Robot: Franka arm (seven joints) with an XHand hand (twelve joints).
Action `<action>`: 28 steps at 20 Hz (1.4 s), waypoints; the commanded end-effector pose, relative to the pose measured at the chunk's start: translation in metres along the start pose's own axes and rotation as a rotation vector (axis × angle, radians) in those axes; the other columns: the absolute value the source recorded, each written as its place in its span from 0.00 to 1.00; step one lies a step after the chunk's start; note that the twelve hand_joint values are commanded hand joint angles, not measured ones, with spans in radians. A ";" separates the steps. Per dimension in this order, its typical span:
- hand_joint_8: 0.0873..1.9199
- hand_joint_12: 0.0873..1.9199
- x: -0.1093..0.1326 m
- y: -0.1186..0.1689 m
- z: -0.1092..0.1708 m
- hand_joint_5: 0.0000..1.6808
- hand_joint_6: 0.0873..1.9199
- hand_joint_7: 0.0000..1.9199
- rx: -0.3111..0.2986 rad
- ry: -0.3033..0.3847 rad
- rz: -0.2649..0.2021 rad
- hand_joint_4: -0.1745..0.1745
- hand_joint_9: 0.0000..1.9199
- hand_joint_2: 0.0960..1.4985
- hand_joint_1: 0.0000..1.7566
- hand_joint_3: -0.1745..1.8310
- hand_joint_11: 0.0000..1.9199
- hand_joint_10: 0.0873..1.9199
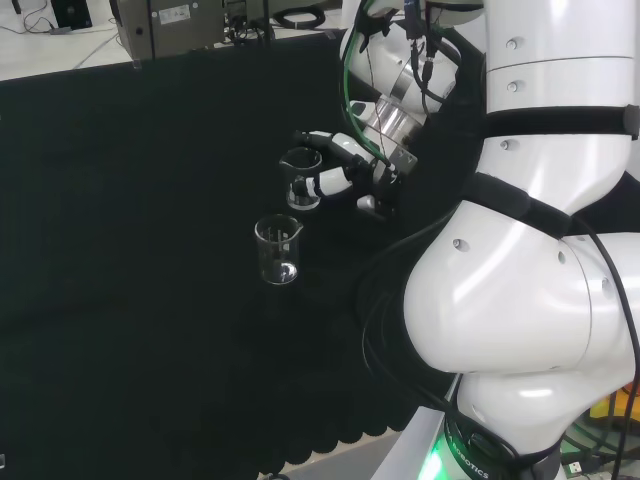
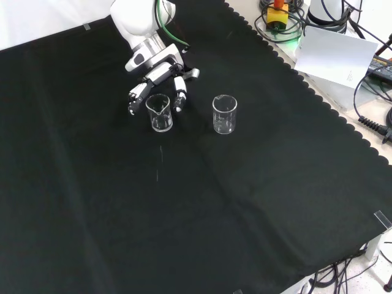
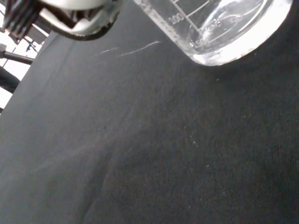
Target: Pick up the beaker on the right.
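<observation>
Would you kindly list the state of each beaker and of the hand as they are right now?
Beaker by the hand: upright on the cloth, looks empty, fingers on either side.
Other beaker: upright, looks empty, standing apart and untouched.
Hand: fingers spread around the first beaker, not visibly closed on it.

In the wrist view the beaker (image 3: 219, 28) is cut off by the picture's edge, so its base and lower wall show but its rim does not. A blurred white part of the hand (image 3: 77, 16) also runs off the edge there. In the head view the hand (image 1: 345, 170) is not covered by the arm's white links (image 1: 520, 250), but whether its fingers touch the glass of the farther beaker (image 1: 300, 178) cannot be told. The desk (image 2: 202, 208) is cropped in the front view.
</observation>
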State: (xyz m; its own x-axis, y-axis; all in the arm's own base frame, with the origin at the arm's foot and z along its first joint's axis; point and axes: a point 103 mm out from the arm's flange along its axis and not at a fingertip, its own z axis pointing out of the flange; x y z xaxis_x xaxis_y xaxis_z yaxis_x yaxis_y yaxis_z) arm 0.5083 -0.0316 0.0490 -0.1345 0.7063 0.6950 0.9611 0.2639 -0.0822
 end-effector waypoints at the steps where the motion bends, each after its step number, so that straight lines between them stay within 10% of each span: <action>1: 0.28 0.67 -0.001 0.002 0.008 0.26 0.00 0.09 -0.026 0.028 0.009 0.47 0.13 0.34 0.51 0.36 0.00 0.29; 21: 0.30 0.70 0.004 0.013 0.018 0.31 0.01 0.14 -0.093 0.105 0.000 0.45 0.20 0.32 0.51 0.38 0.01 0.28; 28: 0.32 0.67 0.004 0.019 0.022 0.29 0.39 0.21 -0.087 0.152 0.024 0.43 0.34 0.34 0.64 0.42 0.13 0.24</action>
State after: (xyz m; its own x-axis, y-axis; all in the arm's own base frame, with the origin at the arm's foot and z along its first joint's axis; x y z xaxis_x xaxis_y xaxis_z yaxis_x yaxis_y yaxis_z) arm 0.5182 -0.0126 0.0359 -0.1018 0.6169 0.7805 0.9806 0.1945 -0.0258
